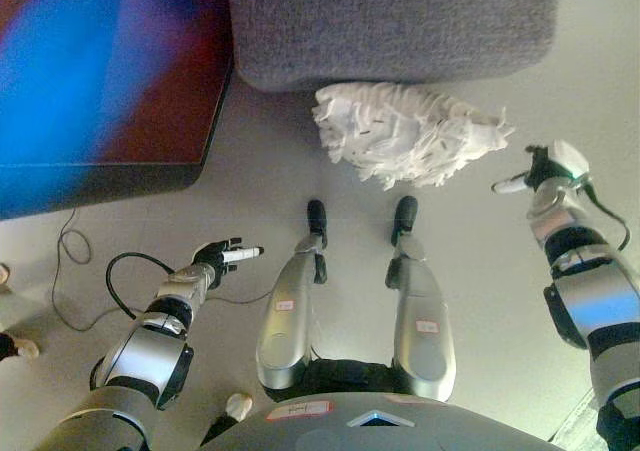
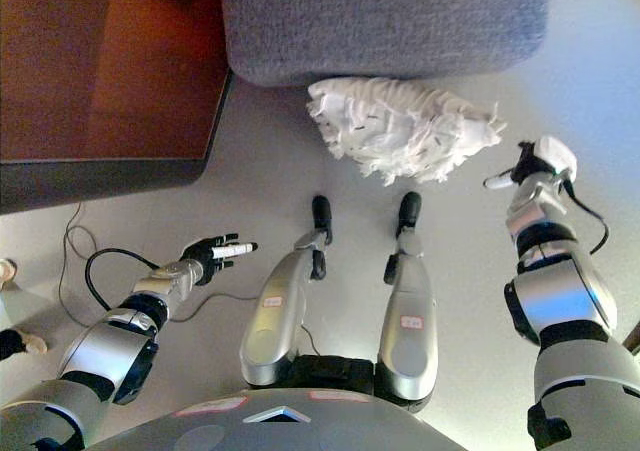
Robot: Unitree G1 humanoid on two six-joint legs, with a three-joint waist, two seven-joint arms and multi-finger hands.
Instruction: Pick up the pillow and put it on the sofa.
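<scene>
Left eye view: pillow (image 1: 408, 133), white and shaggy, lies on floor (image 1: 260, 181) at 12 o'clock, touching sofa (image 1: 395, 26) base. Right hand (image 1: 535, 171) just beside it at 3 o'clock, fingers extended, empty. Left hand (image 1: 225, 256) well apart at 8 o'clock, fingers relaxed, empty. Step: reach, no grasp yet. Next: right hand closes in on pillow's right end. No legible writing.

Living room: grey sofa (image 1: 395, 21), wooden table (image 2: 100, 71)
</scene>
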